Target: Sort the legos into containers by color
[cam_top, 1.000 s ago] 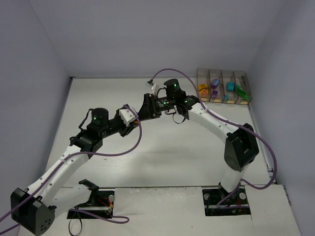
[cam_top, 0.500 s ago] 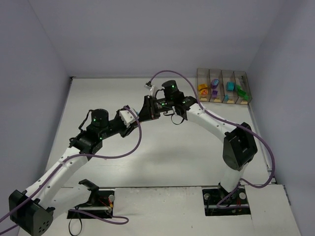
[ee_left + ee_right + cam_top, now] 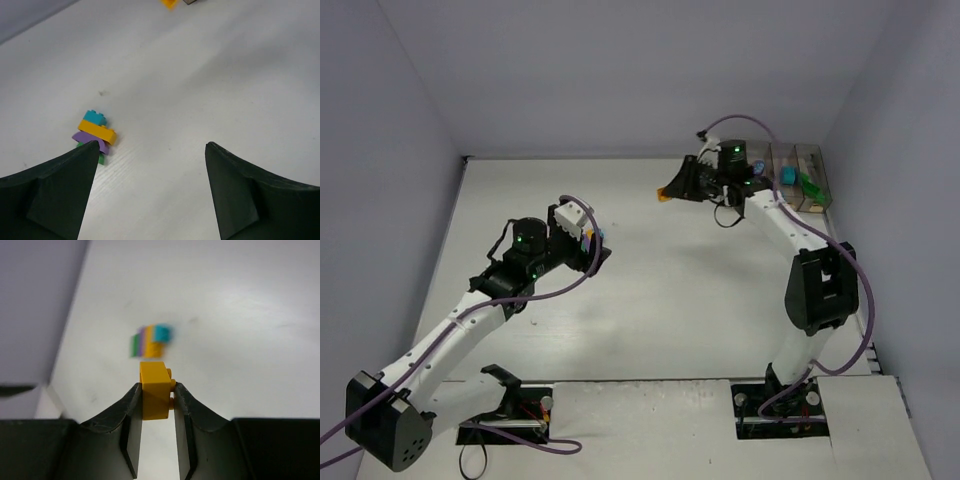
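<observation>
The left arm (image 3: pixel 460 325) reaches from its base at the near left corner out to the middle of the white table (image 3: pixel 670 310), with its wrist tipped down toward the surface. The left gripper (image 3: pixel 150 147) has its jaws spread wide and holds nothing. A small stack of four plastic bricks (image 3: pixel 94 132), teal on top, then yellow, purple and green, lies on the table just beyond the tip of the finger seen on the left of the wrist view. That fingertip covers part of the green brick, but they do not touch. The stack sits outside the gap between the jaws, off to that one side.

The right arm (image 3: pixel 800 235) stands tall at the elbow and stretches far forward, its wrist in front of the row of joined clear smoky-brown plastic bins (image 3: pixel 817 160) at the far right corner. The right gripper (image 3: pixel 156 396) points away from the bins toward the table's middle. Its jaws are clenched on a single yellow-orange plastic brick (image 3: pixel 154 390), which is pinched between the fingertips and sticks out past them. The brick is held above the table. A teal brick (image 3: pixel 786 173) and a green brick (image 3: pixel 808 185) lie in separate bins behind that wrist.
</observation>
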`<state>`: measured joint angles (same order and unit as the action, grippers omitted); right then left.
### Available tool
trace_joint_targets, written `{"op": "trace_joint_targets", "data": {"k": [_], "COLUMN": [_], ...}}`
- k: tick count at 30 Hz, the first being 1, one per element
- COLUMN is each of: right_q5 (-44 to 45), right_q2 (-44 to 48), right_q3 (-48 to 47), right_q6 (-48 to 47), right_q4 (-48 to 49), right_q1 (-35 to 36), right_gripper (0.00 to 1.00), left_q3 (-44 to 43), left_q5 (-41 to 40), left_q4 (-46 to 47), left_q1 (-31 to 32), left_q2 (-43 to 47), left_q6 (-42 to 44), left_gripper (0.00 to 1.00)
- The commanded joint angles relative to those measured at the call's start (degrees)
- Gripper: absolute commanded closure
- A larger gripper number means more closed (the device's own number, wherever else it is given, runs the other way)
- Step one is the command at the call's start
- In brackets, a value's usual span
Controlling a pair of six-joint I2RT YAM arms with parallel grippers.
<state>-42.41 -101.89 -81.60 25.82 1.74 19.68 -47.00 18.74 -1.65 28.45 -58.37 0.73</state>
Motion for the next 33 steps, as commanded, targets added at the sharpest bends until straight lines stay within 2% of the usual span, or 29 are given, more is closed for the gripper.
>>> {"op": "trace_joint_targets", "data": {"k": [1, 4, 8, 11, 17, 20, 26, 27, 29, 33], "right_q5": [19.65, 31.64, 36.94, 37.14, 38.20, 35.83, 32.75, 32.75, 32.13, 31.43], "right_q2": [-0.06, -2.96, -8.67, -15.51, -23.35, -27.04, -28.46, -28.28, -27.50, -24.07], "right_q3": [-3.82, -5.93, -10.93, -16.47, -25.88, -30.00, -32.13, -32.04, -31.69, -28.28], "right_q6": [-7.96, -12.54, -17.37, -18.44, -19.23, -19.84, -20.90, -20.99, -21.43, -21.08], "right_q4": [1.25, 1.60, 2.65, 2.66, 2.66, 2.48, 2.39, 2.39, 2.22, 1.95], "right_q1": [-6.22, -10.53, -15.02, -17.22, -18.80, -18.80, -18.98, -18.98, -18.98, -18.89], "right_gripper": [1.00, 1.00, 1.00, 1.00, 0.97, 0.91, 0.56, 0.47, 0.37, 0.35], "left_q3": [-1.07, -1.86, -1.69, -0.64, -0.89, -1.86, -2.74, -2.66, -2.83, -3.53], "left_q5": [-4.23, -7.05, -10.74, -12.67, -14.00, -14.78, -15.67, -15.75, -16.36, -16.19], "left_q4": [1.57, -4.75, -10.03, -11.18, -13.11, -13.99, -15.14, -15.05, -15.40, -15.40], "left_q1": [-0.06, -0.32, -0.67, -0.94, -1.55, -1.55, -2.69, -2.87, -3.31, -4.19], "left_q2": [0.19, 0.36, 1.15, 1.15, -0.78, -1.66, -3.24, -3.68, -4.56, -6.84], "left_q6": [-12.13, -16.62, -21.03, -23.75, -26.57, -26.57, -27.10, -27.45, -28.85, -30.17], "left_gripper": [0.20, 0.20, 0.20, 0.20, 0.20, 0.20, 0.20, 0.20, 0.20, 0.20]}}
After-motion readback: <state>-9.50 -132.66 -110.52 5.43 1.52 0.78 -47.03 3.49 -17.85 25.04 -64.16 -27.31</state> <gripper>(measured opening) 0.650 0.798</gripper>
